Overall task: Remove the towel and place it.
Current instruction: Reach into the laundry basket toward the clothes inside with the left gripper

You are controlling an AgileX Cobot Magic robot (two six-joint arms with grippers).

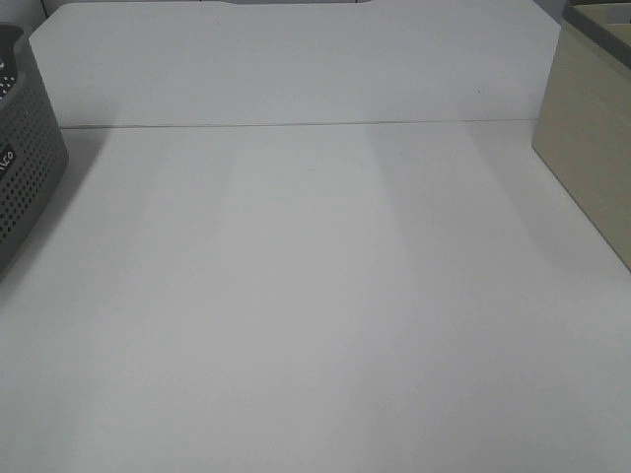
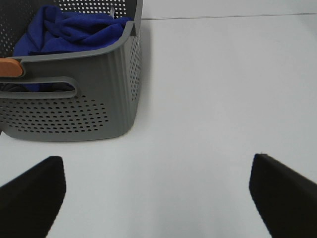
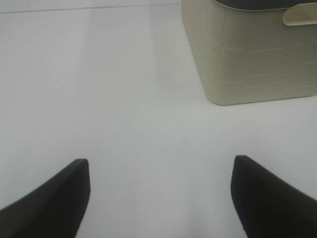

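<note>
Your towel (image 2: 69, 27) sits bunched in the grey basket (image 2: 99, 94) left, beige bin (image 1: 592, 148) right, left claw (image 2: 156, 168) and right claw (image 3: 159, 166) gaping empty.

Counter (image 1: 315, 296): white, plain, thin seam across the far part.
Basket (image 1: 25, 163): grey, perforated, at the left edge; orange tab (image 2: 11, 67) on its rim.
Bin (image 1: 592, 138): beige, smooth-walled, at the right edge.

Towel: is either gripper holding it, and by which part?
Nothing is held. The left gripper and the right gripper are both open and empty; the towel lies bunched inside the grey basket.
</note>
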